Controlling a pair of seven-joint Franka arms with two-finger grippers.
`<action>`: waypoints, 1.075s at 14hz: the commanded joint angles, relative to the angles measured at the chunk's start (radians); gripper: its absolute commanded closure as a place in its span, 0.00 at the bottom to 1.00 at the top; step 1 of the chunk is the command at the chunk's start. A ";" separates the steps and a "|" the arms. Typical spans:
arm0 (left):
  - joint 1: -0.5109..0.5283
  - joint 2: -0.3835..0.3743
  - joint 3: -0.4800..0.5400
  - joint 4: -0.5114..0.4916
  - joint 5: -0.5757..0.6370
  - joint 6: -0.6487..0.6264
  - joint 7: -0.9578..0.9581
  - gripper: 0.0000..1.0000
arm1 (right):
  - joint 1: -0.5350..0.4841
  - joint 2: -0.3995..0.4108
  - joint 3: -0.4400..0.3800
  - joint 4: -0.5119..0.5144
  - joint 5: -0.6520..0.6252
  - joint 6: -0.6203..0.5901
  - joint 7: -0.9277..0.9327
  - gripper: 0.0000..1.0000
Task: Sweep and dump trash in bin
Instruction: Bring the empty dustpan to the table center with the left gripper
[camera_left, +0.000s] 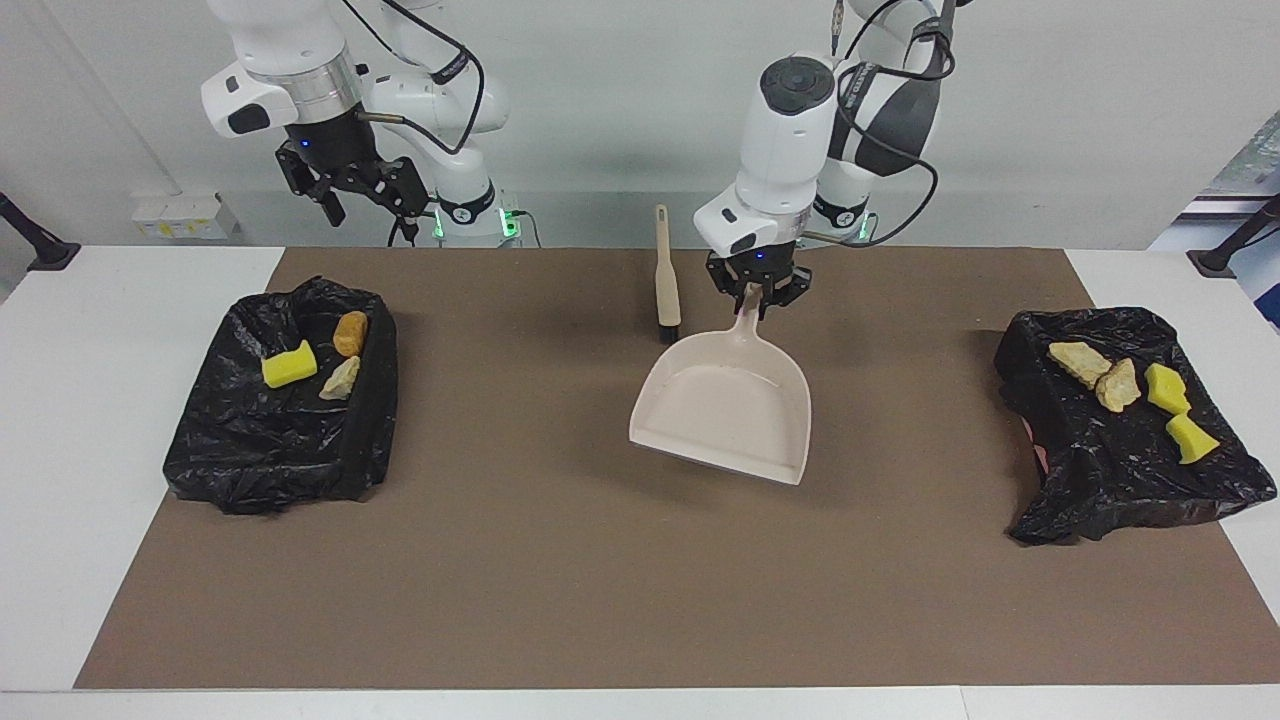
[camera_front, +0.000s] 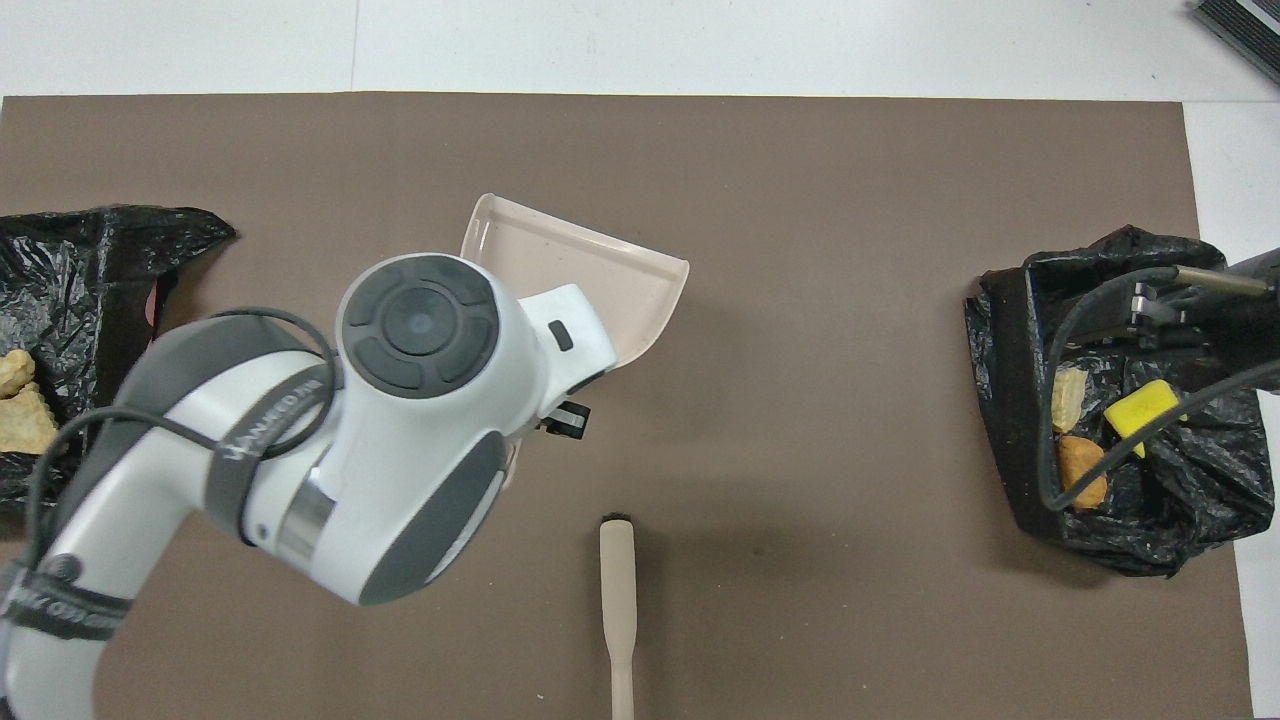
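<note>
Clock face laid on the facing view, twelve toward the robots.

At nine o'clock on the brown mat (camera_left: 560, 580): first bin (camera_left: 250, 460), lined with a black bag. Holds three scraps of the trash:
- a yellow sponge chunk (camera_left: 289, 365);
- a golden-brown bread piece (camera_left: 350, 333) at one o'clock of the sponge;
- a pale bread piece (camera_left: 341, 379) at four o'clock of the sponge, just beside it.

Over that bin, up in the air: right pincer (camera_left: 368, 205). Hangs released, fingers spread, grasping nothing. Waits.

At twelve o'clock of the mat, near the robots' edge: brush (camera_left: 666, 280). Lies flat, with its handle toward twelve and its dark bristles toward six.

Just beside the brush, over the middle of the mat: left pincer (camera_left: 752, 295). Points down, clenched on the handle of the beige dustpan (camera_left: 725, 410). Carries the pan with its handle toward twelve and its wide mouth toward six. Shows nothing inside the pan. Cannot tell whether the lip touches the mat.

At three o'clock, half on the mat and half on the white surface (camera_left: 60, 450): second bin (camera_left: 1100, 480), also under a black bag. Carries four more scraps on the bag:
- two pale bread chunks (camera_left: 1078, 360), touching each other;
- two yellow sponge bits (camera_left: 1164, 388) at four o'clock of the chunks.
</note>
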 joint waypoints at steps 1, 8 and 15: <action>-0.056 0.085 0.019 -0.037 -0.014 0.175 -0.119 1.00 | -0.008 -0.003 -0.009 -0.003 0.000 -0.008 -0.033 0.00; -0.098 0.097 0.019 -0.203 -0.053 0.435 -0.327 1.00 | -0.037 -0.003 -0.018 -0.008 -0.002 0.003 -0.085 0.00; -0.069 0.079 0.031 -0.197 -0.053 0.392 -0.319 0.00 | -0.032 -0.002 -0.015 -0.005 -0.010 -0.008 -0.112 0.00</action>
